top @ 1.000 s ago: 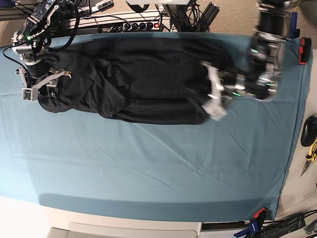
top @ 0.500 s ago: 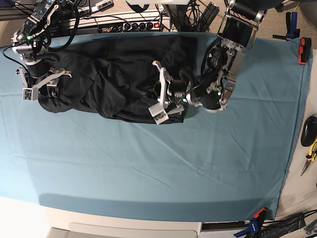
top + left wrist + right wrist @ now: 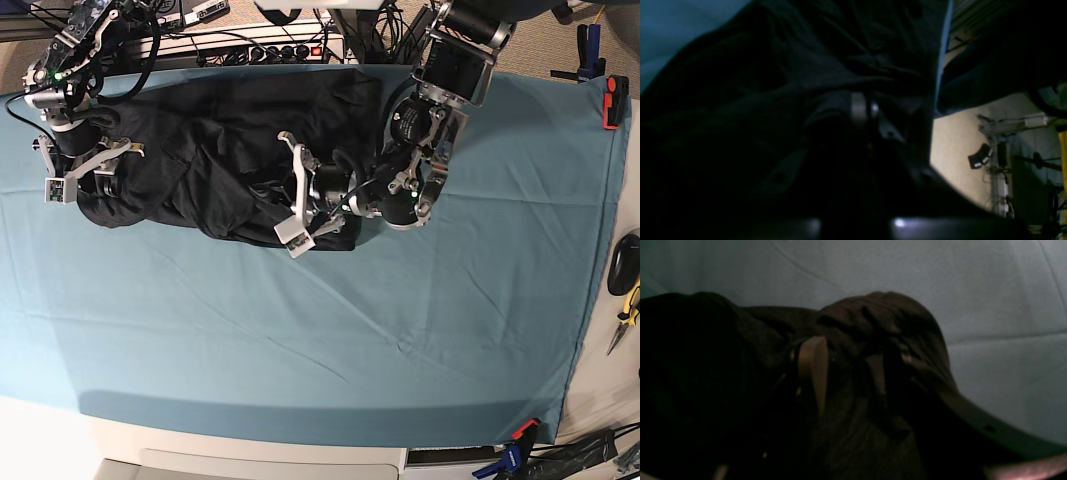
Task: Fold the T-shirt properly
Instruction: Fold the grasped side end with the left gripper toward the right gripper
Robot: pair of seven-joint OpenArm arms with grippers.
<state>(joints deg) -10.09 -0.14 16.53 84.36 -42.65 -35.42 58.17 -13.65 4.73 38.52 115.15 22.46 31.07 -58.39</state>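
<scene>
My left fingers (image 3: 293,190) are clenched on a fold of the T-shirt (image 3: 215,150); in the left wrist view they (image 3: 860,106) sit pinched together with dark cloth bunched all around them, though the picture is too dim to show the pinch line itself. That arm reaches in from the far edge of the table (image 3: 330,330), drops down near the middle, then bends hard toward my right side, so the wrist lies low and nearly level over the shirt with the white finger brackets pointing across it.

My right fingers (image 3: 85,165) stand spread with a rounded hump of the shirt's end between them; in the right wrist view one pale finger (image 3: 813,370) shows beside the bunched fabric, and I cannot tell whether they press it or only straddle it. That arm comes down steeply from the far corner, wrist bent down onto the cloth.

The T-shirt lies rumpled on the teal sheet (image 3: 300,340) along the far edge of the table, its long axis running side to side between the two arms, the end under my left fingers folded back over the middle.
</scene>
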